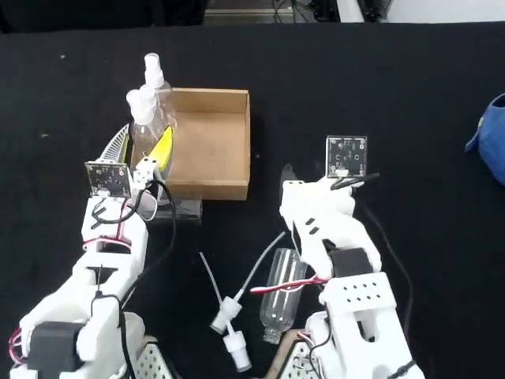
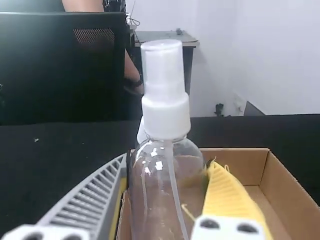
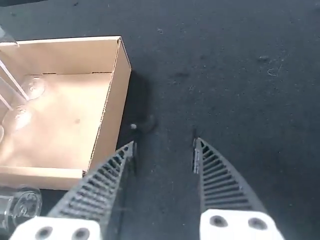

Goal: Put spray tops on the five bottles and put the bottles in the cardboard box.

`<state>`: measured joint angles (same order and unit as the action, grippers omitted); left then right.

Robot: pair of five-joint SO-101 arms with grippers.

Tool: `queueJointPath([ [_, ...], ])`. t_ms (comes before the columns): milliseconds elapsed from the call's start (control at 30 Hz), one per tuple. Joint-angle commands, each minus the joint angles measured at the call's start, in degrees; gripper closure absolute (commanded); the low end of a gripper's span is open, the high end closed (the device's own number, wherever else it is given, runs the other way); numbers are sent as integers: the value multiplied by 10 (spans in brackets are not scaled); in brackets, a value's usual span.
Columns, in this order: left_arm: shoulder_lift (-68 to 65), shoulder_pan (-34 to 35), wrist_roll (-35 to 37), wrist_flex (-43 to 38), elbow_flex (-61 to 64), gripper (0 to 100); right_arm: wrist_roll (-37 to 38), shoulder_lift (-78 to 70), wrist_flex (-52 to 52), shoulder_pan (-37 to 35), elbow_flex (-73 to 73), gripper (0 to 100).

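A clear bottle [image 1: 146, 122] [image 2: 160, 195] with a white spray top [image 2: 162, 100] stands upright at the left side of the cardboard box [image 1: 213, 142] [image 2: 260, 165]. My left gripper [image 1: 146, 140] [image 2: 167, 165] is shut on it, one grey and one yellow finger on either side. Just behind it stands a second topped bottle [image 1: 155, 79]. My right gripper [image 1: 288, 174] [image 3: 164, 145] hovers open over bare table just right of the box [image 3: 65, 115]. An uncapped bottle [image 1: 284, 294] lies by the right arm, with two loose spray tops [image 1: 227, 312] [image 1: 237, 347] beside it.
Another clear bottle [image 1: 183, 209] [image 3: 20, 205] lies on the table against the box's near wall. A blue object [image 1: 491, 138] sits at the table's right edge. The black table beyond and to the right of the box is open.
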<state>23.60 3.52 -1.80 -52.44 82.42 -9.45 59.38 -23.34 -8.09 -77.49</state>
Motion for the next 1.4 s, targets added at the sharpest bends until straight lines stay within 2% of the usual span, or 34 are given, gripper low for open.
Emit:
queueJointPath([
  [0, -6, 5, -6, -18, -29, 970, -4, 9, 18, 13, 2, 836],
  [600, -9, 6, -7, -18, 8, 970, -4, 8, 18, 13, 1, 836],
  [800, -9, 44, -2, -17, 15, 970, -4, 8, 18, 13, 1, 836],
  [1367, -10, 43, -2, -14, 32, 970, -4, 11, 19, 12, -5, 836],
])
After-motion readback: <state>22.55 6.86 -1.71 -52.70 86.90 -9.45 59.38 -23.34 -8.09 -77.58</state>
